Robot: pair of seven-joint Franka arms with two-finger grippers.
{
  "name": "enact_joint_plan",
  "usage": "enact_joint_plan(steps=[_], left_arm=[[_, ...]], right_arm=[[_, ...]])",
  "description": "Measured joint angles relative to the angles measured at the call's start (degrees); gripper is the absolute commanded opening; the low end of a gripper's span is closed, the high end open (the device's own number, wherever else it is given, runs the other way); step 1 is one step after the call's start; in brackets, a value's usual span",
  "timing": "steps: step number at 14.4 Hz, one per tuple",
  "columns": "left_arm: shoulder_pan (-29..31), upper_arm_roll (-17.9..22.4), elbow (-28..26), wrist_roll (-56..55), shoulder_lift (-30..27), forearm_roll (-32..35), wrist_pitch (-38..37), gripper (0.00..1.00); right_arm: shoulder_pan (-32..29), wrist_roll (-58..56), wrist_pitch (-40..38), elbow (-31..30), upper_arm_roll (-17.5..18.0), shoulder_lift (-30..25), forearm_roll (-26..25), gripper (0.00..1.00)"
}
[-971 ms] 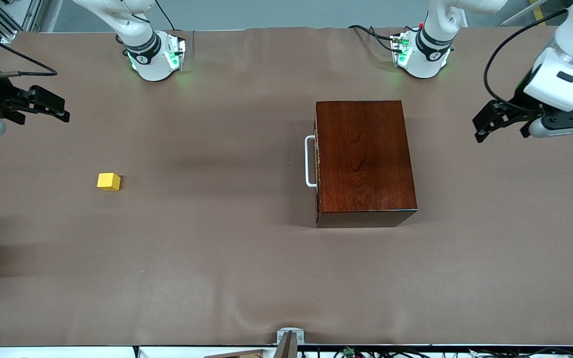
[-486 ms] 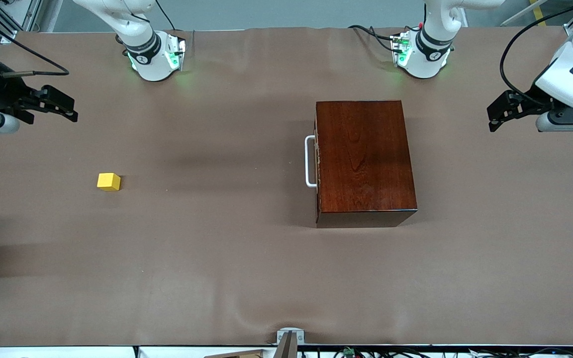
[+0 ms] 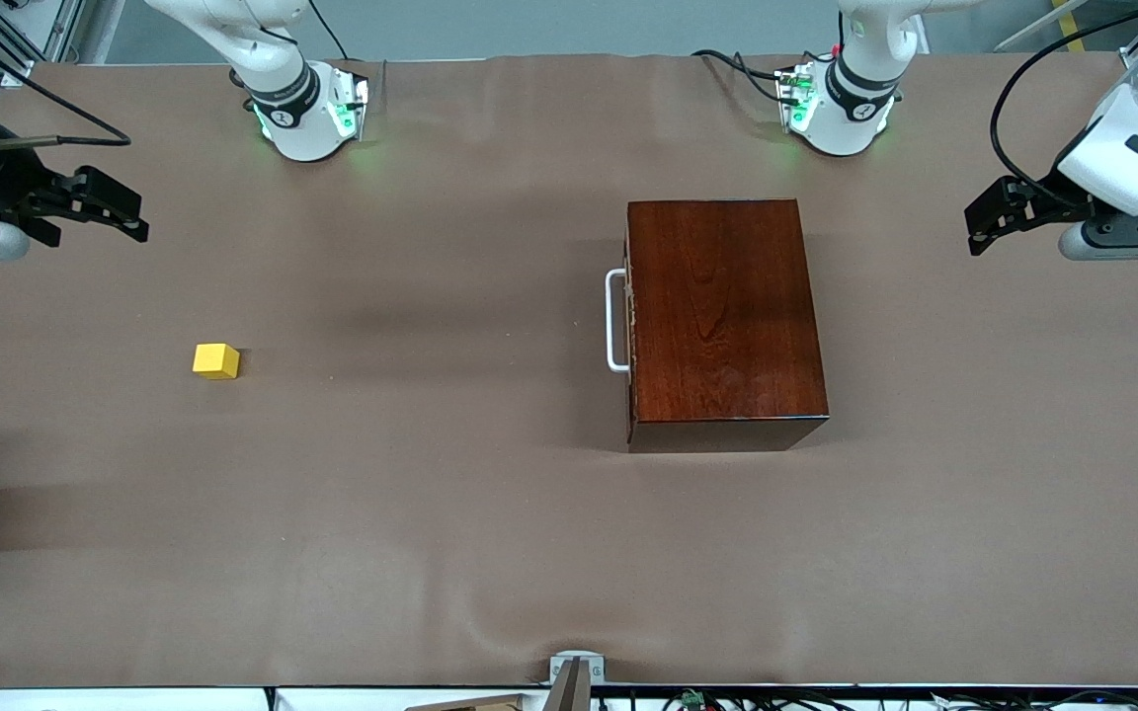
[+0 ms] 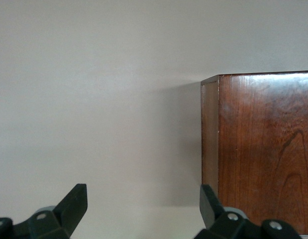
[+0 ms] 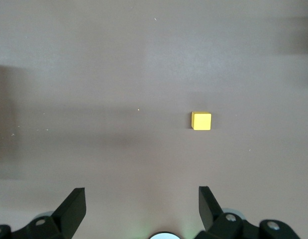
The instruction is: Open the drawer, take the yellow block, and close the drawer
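Note:
The dark reddish-brown wooden box stands on the table toward the left arm's end. Its drawer is shut; only the white U-shaped handle shows on the front. The box also shows in the left wrist view. The yellow block lies on the bare table toward the right arm's end, and shows in the right wrist view. My left gripper is open and empty, up in the air past the box at the left arm's end. My right gripper is open and empty, up over the table's right-arm end.
The brown table cover spreads wide around the box and block. The two arm bases stand along the table's edge farthest from the front camera. A small metal bracket sits at the nearest edge.
The left gripper has moved a little toward the left arm's end of the table. The right gripper has shifted slightly. Box and block have not moved.

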Motion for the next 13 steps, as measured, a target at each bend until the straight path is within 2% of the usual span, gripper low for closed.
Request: enact_joint_plan(steps=[2,6,13], left_arm=[[0.2,0.0,0.3,0.0,0.0,0.0,-0.4,1.0],[0.6,0.0,1.3,0.0,0.0,0.0,-0.6,1.0],[1.0,0.2,2.1,0.0,0.0,0.0,-2.4,1.0]], right_arm=[[1.2,-1.0,0.0,0.1,-1.4,-0.1,0.0,1.0],[6.5,-3.7,0.0,0.1,-9.1,-0.2,0.0,1.0],[7.8,-4.0,0.3,0.1,-10.2,-0.2,0.0,1.0]])
